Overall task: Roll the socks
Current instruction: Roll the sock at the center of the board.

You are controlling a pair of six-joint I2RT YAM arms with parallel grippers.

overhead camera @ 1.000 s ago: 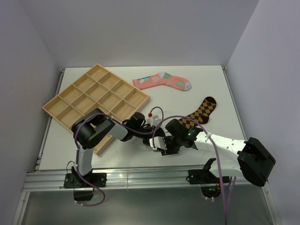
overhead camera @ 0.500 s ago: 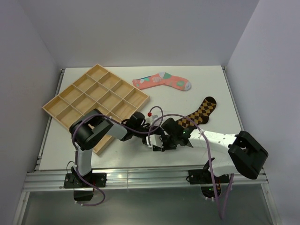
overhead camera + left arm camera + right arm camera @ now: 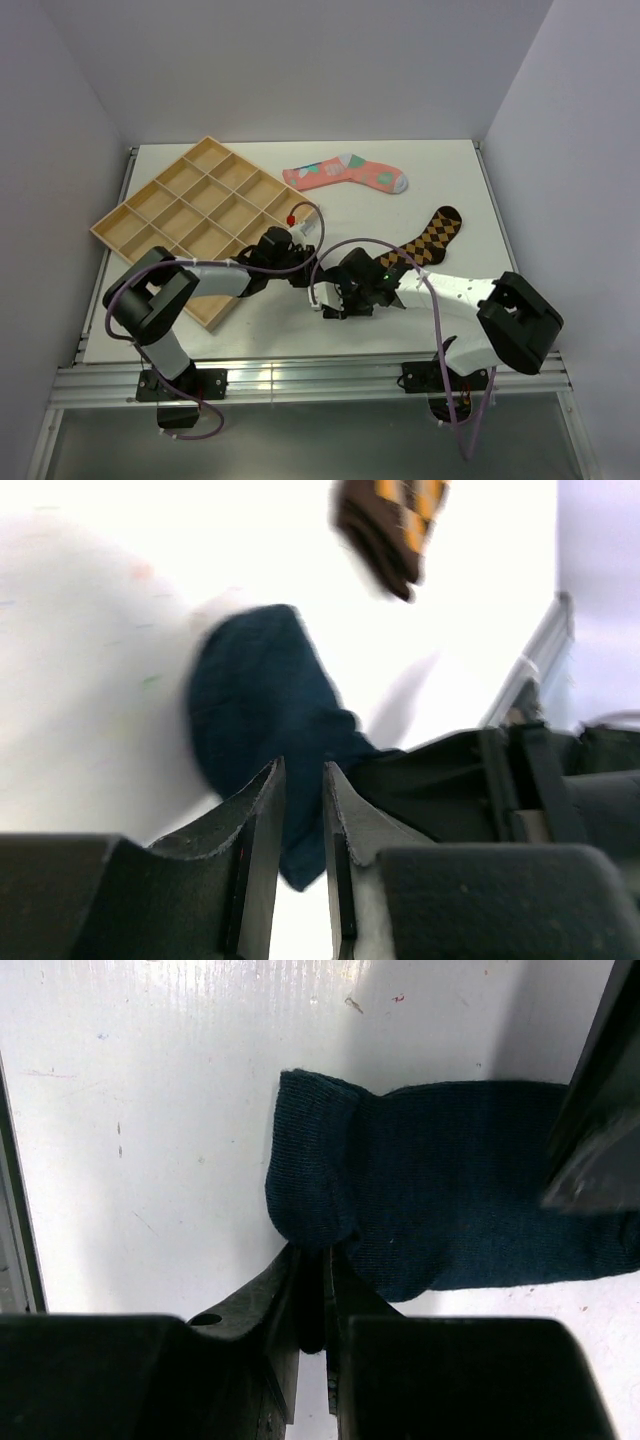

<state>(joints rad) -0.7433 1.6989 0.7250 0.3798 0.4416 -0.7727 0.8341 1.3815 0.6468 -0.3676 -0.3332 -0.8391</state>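
The short dark navy sock (image 3: 450,1200) lies on the white table, its end folded over. My right gripper (image 3: 312,1252) is shut on the edge of that fold. My left gripper (image 3: 303,770) stands slightly open just clear of the navy sock (image 3: 255,700), nothing between its fingers. From above, the left gripper (image 3: 300,262) and right gripper (image 3: 330,300) meet at the table's front middle and hide the navy sock. The brown-and-orange diamond sock (image 3: 430,235) lies flat to the right. The pink sock (image 3: 345,175) lies at the back.
A wooden tray (image 3: 152,183) with several compartments sits at the left, close behind the left arm. The table's metal front rail (image 3: 300,375) runs just below both grippers. Purple cables loop over both arms.
The right gripper moved left and closed on the navy sock's fold. The left gripper opened a little and drew back toward the tray.
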